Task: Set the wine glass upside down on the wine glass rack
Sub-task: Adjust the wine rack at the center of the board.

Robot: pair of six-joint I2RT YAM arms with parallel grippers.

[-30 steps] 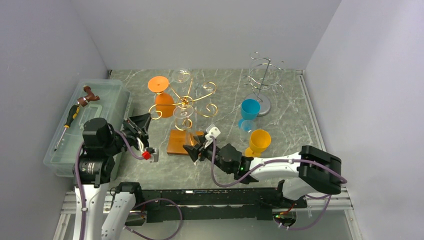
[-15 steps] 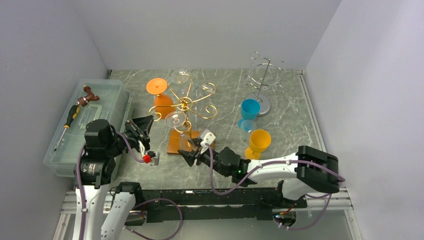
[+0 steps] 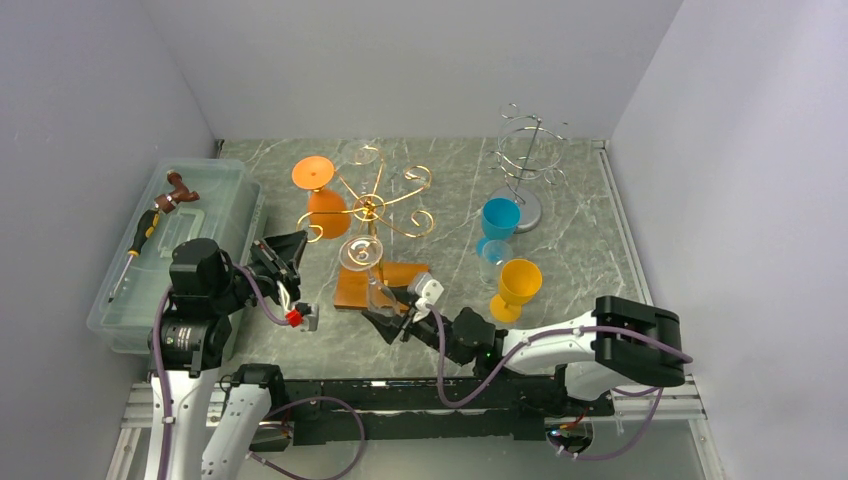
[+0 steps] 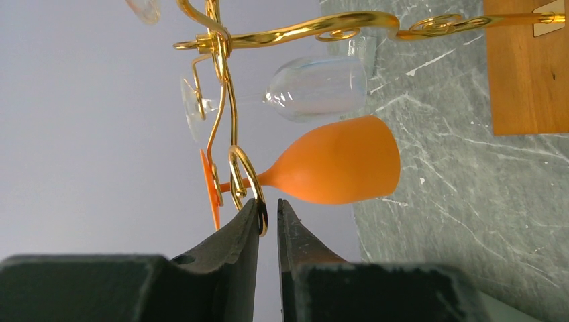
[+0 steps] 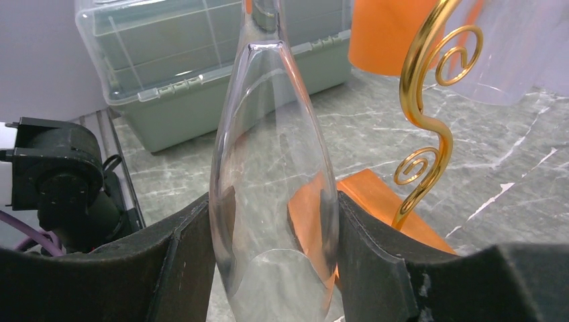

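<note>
While both arms work over the grey marble counter (image 3: 580, 200), the gold rack (image 3: 372, 207) stands mid-counter on its wooden base (image 3: 350, 287) and serves as the reference point for everything else.

To the left of the rack, the left end effector (image 3: 298, 240) has its fingers pressed nearly together on a gold loop (image 4: 249, 169) at the rack's left edge. It appears to be steadying the frame.

On the near side of the rack, the right end effector (image 3: 386, 308) pinches the bowl of a clear wine glass (image 5: 275, 168) between its two pads. The glass is already inverted, with its foot up and rim down. It is lifted off the counter and sits just in front of the rack's nearest curled arm, not yet hanging from it.

Two glasses already hang upside down on the rack's left and far arms. One is an orange glass (image 4: 335, 161) and the other is a clear hung glass (image 4: 315, 87).

The step in hand looks like carrying the inverted glass to a free arm. The next move probably means raising the foot above that arm's wire and sliding the stem sideways into the curl. Only once the foot rests on the gold wire should the pads spread, while the other arm holds the rack steady.
</note>
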